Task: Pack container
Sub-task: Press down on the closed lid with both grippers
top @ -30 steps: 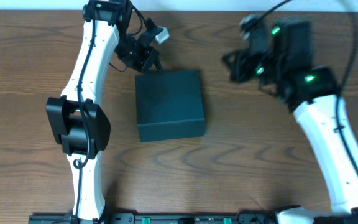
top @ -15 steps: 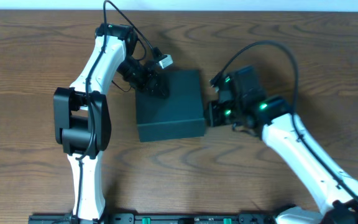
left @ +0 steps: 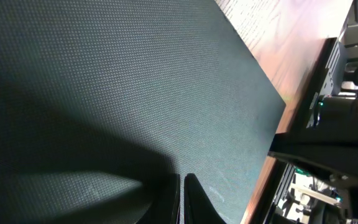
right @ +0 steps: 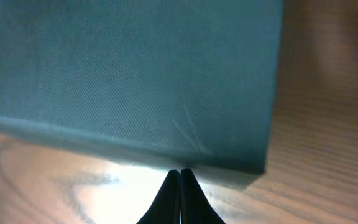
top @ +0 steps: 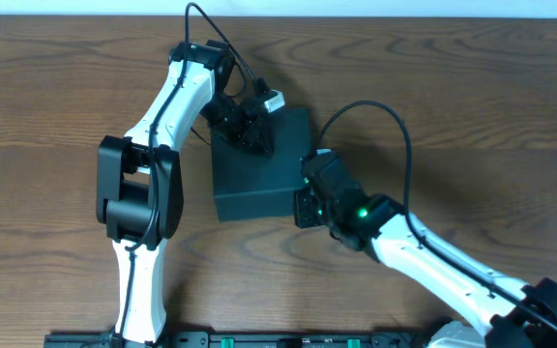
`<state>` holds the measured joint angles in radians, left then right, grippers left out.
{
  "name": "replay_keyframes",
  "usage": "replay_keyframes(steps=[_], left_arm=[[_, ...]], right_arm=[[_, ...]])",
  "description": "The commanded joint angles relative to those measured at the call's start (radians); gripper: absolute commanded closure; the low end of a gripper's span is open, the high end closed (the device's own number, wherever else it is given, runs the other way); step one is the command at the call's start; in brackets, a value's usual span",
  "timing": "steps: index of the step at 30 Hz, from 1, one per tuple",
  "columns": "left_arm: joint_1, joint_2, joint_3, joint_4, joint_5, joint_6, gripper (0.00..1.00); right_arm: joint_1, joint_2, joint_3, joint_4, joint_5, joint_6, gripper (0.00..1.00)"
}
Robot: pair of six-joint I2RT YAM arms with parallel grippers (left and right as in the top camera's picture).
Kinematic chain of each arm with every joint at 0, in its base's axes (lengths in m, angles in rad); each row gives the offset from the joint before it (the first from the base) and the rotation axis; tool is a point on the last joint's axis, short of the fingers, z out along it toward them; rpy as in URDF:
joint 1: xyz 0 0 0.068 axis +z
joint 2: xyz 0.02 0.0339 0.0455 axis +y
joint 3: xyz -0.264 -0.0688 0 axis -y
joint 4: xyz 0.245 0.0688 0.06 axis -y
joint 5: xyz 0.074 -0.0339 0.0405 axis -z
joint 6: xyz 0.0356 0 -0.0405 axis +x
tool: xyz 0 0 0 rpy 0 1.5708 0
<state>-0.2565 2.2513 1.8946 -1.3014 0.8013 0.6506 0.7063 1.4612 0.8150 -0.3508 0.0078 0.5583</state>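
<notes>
1. Where the container (top: pixel 259 179) sits closed on the table (top: pixel 46 116), bare wood lies on all four of its sides. The broadest open stretches are to the left of the container and to its far right.
2. Left hand (top: pixel 256 138): it is over the far-left part of the container's lid. In the left wrist view the container (left: pixel 135 81) fills most of the frame. The left hand (left: pixel 182 183) has its fingers pressed together with only a hairline slit between them and nothing held. Whether the tips touch the lid cannot be told.
3. Right hand (top: pixel 301 203): it is at the container's near wall, close to the near-right corner. In the right wrist view the right hand (right: pixel 180 173) is closed and empty, its tips at the near wall of the container (right: pixel 135 74), well above the table (right: pixel 328 155).
4. Surface: the table is brown wood grain, and the container is matte dark teal with a fine woven texture. A shadow falls across the lid beside the left hand.
5. Room: beyond the container a pale strip (top: pixel 356 8) borders the table's far edge, and a dark rail (top: pixel 259 339) borders the near edge.
</notes>
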Motion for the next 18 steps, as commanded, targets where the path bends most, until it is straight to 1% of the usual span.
replay_keyframes(steps=[1, 5, 13, 18], left_arm=[[-0.003, -0.015, -0.011, -0.003, -0.054, -0.008, 0.94], [-0.003, -0.015, -0.011, -0.002, -0.081, -0.023, 0.94], [-0.006, -0.015, -0.011, -0.003, -0.107, -0.039, 0.94], [-0.006, -0.015, -0.011, -0.006, -0.11, -0.046, 0.94]], right_arm=[[0.057, -0.013, -0.034, 0.058, 0.155, 0.056, 0.98], [0.109, 0.025, -0.059, 0.146, 0.236, 0.059, 0.98], [0.134, 0.194, -0.061, 0.305, 0.253, 0.119, 0.98], [0.134, 0.241, -0.061, 0.369, 0.257, 0.122, 0.98]])
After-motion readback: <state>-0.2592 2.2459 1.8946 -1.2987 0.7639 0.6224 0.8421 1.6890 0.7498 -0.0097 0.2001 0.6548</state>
